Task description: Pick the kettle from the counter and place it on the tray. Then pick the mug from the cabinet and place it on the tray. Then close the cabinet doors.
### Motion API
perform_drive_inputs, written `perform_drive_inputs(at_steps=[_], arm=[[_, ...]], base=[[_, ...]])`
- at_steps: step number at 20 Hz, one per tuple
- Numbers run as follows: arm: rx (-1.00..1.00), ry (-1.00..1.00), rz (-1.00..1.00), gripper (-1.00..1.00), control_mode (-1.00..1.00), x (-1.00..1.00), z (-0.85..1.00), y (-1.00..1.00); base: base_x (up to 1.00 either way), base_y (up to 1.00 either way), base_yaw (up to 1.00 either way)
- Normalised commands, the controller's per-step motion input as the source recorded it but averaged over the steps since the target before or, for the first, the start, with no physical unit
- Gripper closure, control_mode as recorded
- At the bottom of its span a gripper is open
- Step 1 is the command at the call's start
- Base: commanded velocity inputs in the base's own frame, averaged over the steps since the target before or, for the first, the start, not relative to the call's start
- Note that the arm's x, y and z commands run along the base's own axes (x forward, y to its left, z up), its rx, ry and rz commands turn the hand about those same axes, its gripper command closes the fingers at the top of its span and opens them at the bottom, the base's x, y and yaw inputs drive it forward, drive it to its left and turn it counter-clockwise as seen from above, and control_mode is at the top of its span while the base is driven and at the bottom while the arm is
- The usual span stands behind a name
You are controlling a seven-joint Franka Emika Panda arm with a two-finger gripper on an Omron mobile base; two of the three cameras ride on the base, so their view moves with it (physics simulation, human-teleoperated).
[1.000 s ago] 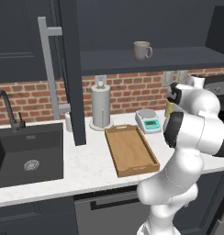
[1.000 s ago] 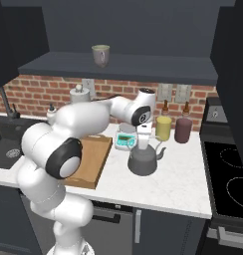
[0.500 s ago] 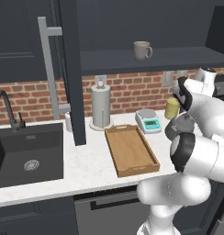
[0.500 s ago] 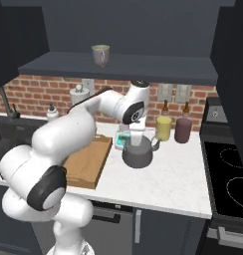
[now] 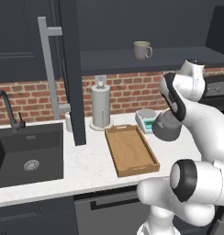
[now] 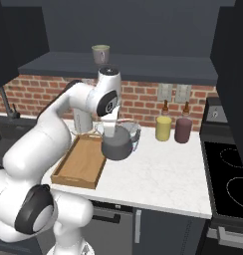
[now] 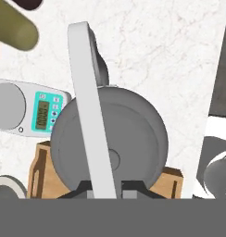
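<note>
Clamped only on the thin wire handle, the claw carries the kettle above the table, so it may swing and clip the tray rim.

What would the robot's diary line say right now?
stage: carrying kettle | gripper: shut on kettle handle | kettle: lifted, beside tray | mug: on cabinet shelf

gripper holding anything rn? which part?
Yes: the gripper is shut on the kettle, gripping its arched handle at the top, with the kettle hanging beside the tray.
</note>
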Motion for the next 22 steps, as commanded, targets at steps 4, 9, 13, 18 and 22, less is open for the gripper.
perform_drive_inputs(at_steps=[4,9,13,18,22], arm=[[0.0,0.0,0.0,1.0,-1.0,0.0,0.22,1.0],[0.0,0.0,0.01,1.0,-1.0,0.02,0.07,0.99],[0.0,0.0,0.0,1.0,-1.0,0.21,-0.03,0.74],[0.0,0.0,0.02,1.0,-1.0,0.43,-0.16,0.35],[0.0,0.0,0.0,1.0,-1.0,0.45,-0.26,0.04]], base=[[0.0,0.0,0.0],[0.0,0.0,0.0],[0.0,0.0,0.0],[0.0,0.0,0.0],[0.0,0.0,0.0]])
